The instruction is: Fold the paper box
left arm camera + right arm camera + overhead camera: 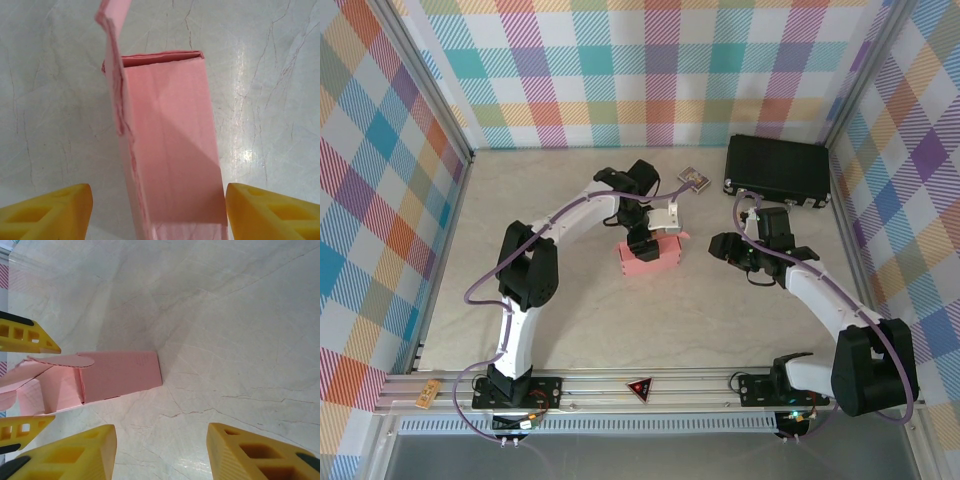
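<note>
The salmon-pink thin cardboard box (650,257) lay on its side mid-table on the pale marbled tabletop (570,310), one end flap raised, straddled unclamped by the left gripper's (160,212) spread yellow fingers (55,207), while the right gripper (160,455) hovered nearby, open and empty.

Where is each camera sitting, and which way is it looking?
Top camera: high above and behind the arms, facing down at the table; both arms show, plus the paper box and black case.
Left wrist camera: rides the left gripper, facing down its yellow fingers at the box between them.
Right wrist camera: rides the right gripper, facing the table past its own fingers, box to the side.
Shared: all three see the box; the right wrist view also catches the left gripper's fingertips.
</note>
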You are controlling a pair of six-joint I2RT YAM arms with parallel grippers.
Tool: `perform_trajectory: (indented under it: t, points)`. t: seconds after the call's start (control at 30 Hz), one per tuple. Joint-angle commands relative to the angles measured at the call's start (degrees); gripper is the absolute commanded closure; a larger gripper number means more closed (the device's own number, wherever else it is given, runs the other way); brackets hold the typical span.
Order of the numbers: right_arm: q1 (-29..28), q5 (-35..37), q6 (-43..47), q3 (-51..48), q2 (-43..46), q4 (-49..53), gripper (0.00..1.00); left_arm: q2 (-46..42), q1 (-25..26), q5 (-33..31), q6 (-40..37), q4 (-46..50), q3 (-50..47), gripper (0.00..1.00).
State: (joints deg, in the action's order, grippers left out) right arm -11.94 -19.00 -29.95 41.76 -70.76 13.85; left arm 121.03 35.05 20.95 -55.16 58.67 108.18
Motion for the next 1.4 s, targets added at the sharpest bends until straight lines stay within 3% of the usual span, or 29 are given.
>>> perform_trajectory:
  t: [0.0,0.3,0.5,0.63,0.7,0.8,0.87,0.97,1.1,1.2,1.37]
  points:
    - [0.3,0.3,0.0,-0.4,-0.1,0.4,0.49,-0.3,-0.2,1.1,-0.5,2.1,2.5,0.29]
    - [0.3,-0.9,5.0,4.2,-4.1,2.6,0.47,-6.4,0.9,-1.5,4.0,1.9,3.1,0.24]
    - [0.3,-1.6,13.7,11.8,-8.3,7.5,0.43,-17.0,0.9,-12.4,19.1,-13.4,-5.5,0.27]
    - [0.3,-3.5,21.6,16.9,-12.1,8.9,0.42,-27.1,0.5,-24.5,34.9,-29.1,-17.8,0.26]
    - [0.3,-6.9,27.2,18.4,-13.6,8.6,0.41,-31.6,-0.3,-27.3,41.3,-33.8,-23.3,0.24]
    - [0.3,-9.9,34.4,20.1,-15.1,8.3,0.40,-36.1,-2.6,-23.8,48.5,-34.5,-28.1,0.29]
    - [0.3,-11.4,40.3,21.6,-16.1,9.3,0.39,-37.4,-4.3,-22.7,55.6,-30.1,-28.1,0.17]
    - [0.3,-13.0,46.4,25.0,-18.4,12.3,0.41,-39.5,-5.1,-18.0,59.6,-26.5,-31.1,0.15]
    - [0.3,-13.8,52.4,28.7,-21.3,16.3,0.45,-43.0,-5.3,-19.1,65.7,-25.0,-37.2,0.22]
    - [0.3,-16.4,56.7,29.8,-22.5,18.2,0.49,-44.7,-5.3,-15.1,66.2,-25.6,-41.1,0.23]
    - [-0.1,-17.9,60.4,30.0,-22.8,19.0,0.52,-43.0,-5.3,-9.8,66.4,-25.9,-44.0,0.36]
